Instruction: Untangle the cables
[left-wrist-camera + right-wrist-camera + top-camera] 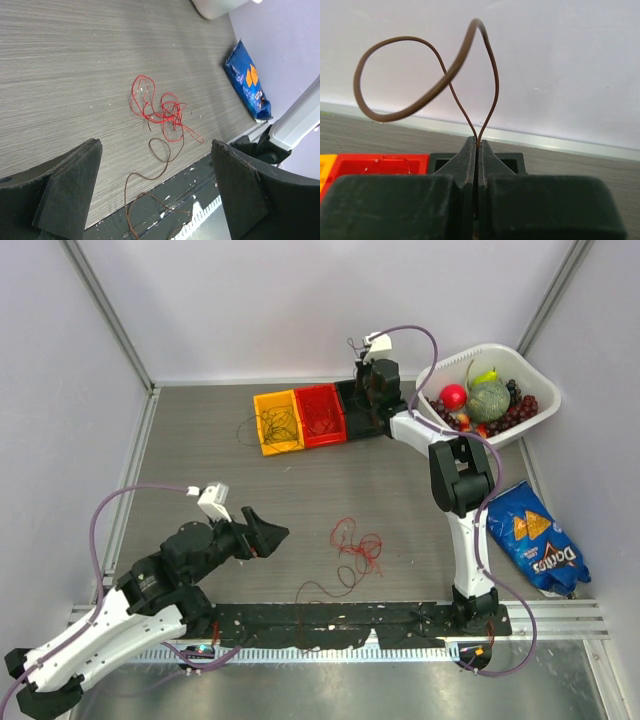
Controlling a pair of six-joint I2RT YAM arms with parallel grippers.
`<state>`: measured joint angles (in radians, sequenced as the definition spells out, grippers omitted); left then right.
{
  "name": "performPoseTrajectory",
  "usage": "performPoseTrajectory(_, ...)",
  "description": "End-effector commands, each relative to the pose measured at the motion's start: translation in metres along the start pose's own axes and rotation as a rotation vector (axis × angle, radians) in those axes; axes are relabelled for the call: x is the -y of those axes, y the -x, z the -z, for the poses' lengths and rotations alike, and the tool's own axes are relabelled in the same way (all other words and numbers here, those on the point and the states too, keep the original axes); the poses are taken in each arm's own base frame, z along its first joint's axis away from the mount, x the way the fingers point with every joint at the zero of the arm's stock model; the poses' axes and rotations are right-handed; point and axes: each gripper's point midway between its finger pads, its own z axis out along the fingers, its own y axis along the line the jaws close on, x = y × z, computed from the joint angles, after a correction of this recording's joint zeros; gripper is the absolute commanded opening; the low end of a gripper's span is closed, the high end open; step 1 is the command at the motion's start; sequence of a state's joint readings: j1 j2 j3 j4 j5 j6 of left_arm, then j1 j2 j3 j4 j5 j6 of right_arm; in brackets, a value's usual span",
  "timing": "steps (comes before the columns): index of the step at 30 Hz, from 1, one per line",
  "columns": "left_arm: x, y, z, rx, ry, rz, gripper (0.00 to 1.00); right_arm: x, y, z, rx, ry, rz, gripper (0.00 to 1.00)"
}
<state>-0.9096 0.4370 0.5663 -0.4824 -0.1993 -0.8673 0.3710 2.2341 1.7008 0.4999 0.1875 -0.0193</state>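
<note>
Pinching tight, the right gripper (477, 146) has its fingers pressed together on a brown wire (442, 80) that loops up above the black bin (512, 159). Left gripper (155, 150) hovers, fingers spread wide, over the table (65, 65), near the red wire tangle (162, 112) and a loose brown wire (167, 157).

The left arm (75, 645) and the right arm (462, 540) are built the same way: smooth white links between bulky black joint housings, standing on black bases. A thin purple hose (94, 530) runs in loose arcs along each arm, up to a small white camera block (213, 500) on the wrist. The left gripper (156, 145) and the right gripper (477, 144) both have matte black jaws, thick blocks at the root that narrow to a wedge, with a slightly grainy surface.
</note>
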Motion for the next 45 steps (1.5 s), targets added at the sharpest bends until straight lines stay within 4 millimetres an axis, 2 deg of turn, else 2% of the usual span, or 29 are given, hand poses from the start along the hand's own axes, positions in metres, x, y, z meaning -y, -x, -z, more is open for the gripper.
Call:
performPoseTrajectory(1,-0.004,0.031,0.02,0.135,0.031,0.029,0.94,-0.004,0.033,-0.003,0.075,0.013,-0.021,0.01)
performPoseTrajectory(5,-0.007,0.057,0.04,0.243,0.055,0.03,0.94,-0.011,0.016,-0.001,0.052,0.041,-0.022,0.01)
performPoseTrajectory(9,-0.009,0.064,0.049,0.26,0.075,0.019,0.94,-0.007,-0.012,0.011,-0.04,0.034,-0.011,0.01)
performPoseTrajectory(12,-0.01,0.061,0.047,0.248,0.075,0.015,0.95,-0.004,-0.028,0.031,-0.102,0.021,-0.056,0.01)
performPoseTrajectory(13,-0.01,0.06,0.046,0.242,0.072,0.018,0.94,-0.003,-0.038,0.038,-0.165,0.016,-0.055,0.01)
performPoseTrajectory(14,-0.008,0.058,0.046,0.237,0.062,0.022,0.94,-0.002,-0.038,0.041,-0.186,0.017,-0.062,0.01)
performPoseTrajectory(15,-0.007,0.056,0.045,0.228,0.052,0.028,0.94,-0.003,-0.049,0.047,-0.239,0.015,-0.057,0.02)
performPoseTrajectory(18,-0.005,0.051,0.044,0.215,0.027,0.048,0.94,0.004,-0.058,0.064,-0.296,-0.022,-0.072,0.02)
performPoseTrajectory(21,-0.005,0.045,0.041,0.209,0.011,0.072,0.95,0.003,-0.065,0.076,-0.345,-0.013,-0.091,0.02)
performPoseTrajectory(25,-0.004,0.036,0.036,0.176,-0.003,0.094,0.95,-0.001,-0.08,0.078,-0.431,0.0,-0.083,0.06)
performPoseTrajectory(27,-0.001,0.031,0.034,0.147,-0.013,0.097,0.95,-0.001,-0.079,0.076,-0.447,-0.007,-0.084,0.1)
performPoseTrajectory(28,0.001,0.027,0.032,0.124,-0.019,0.094,0.95,0.0,-0.072,0.072,-0.437,-0.015,-0.088,0.15)
performPoseTrajectory(29,0.002,0.023,0.029,0.105,-0.02,0.092,0.95,0.001,-0.081,0.076,-0.479,-0.026,-0.084,0.18)
performPoseTrajectory(31,0.003,0.015,0.023,0.058,-0.018,0.084,0.95,0.0,-0.07,0.076,-0.488,-0.025,-0.094,0.25)
performPoseTrajectory(32,0.005,0.012,0.02,0.041,-0.023,0.082,0.95,0.0,-0.067,0.077,-0.485,-0.025,-0.103,0.32)
performPoseTrajectory(37,0.013,-0.012,0.0,-0.072,-0.045,0.067,0.95,0.0,-0.031,0.094,-0.419,-0.01,-0.123,0.5)
performPoseTrajectory(38,0.014,-0.015,-0.004,-0.088,-0.05,0.068,0.95,0.0,-0.028,0.097,-0.419,-0.009,-0.123,0.5)
performPoseTrajectory(40,0.016,-0.025,-0.013,-0.119,-0.061,0.073,0.94,0.004,-0.006,0.107,-0.391,-0.017,-0.123,0.52)
performPoseTrajectory(41,0.013,-0.032,-0.019,-0.146,-0.051,0.073,0.92,0.006,-0.008,0.113,-0.406,-0.028,-0.117,0.52)
performPoseTrajectory(42,0.012,-0.037,-0.023,-0.164,-0.044,0.071,0.9,0.01,0.008,0.119,-0.381,-0.045,-0.122,0.52)
performPoseTrajectory(43,0.011,-0.041,-0.027,-0.179,-0.041,0.074,0.88,0.009,0.008,0.125,-0.392,-0.05,-0.121,0.53)
performPoseTrajectory(44,0.007,-0.048,-0.032,-0.2,-0.028,0.08,0.88,0.008,0.021,0.137,-0.38,-0.053,-0.135,0.54)
performPoseTrajectory(45,0.005,-0.054,-0.036,-0.218,-0.024,0.085,0.87,0.0,0.012,0.148,-0.404,-0.042,-0.142,0.54)
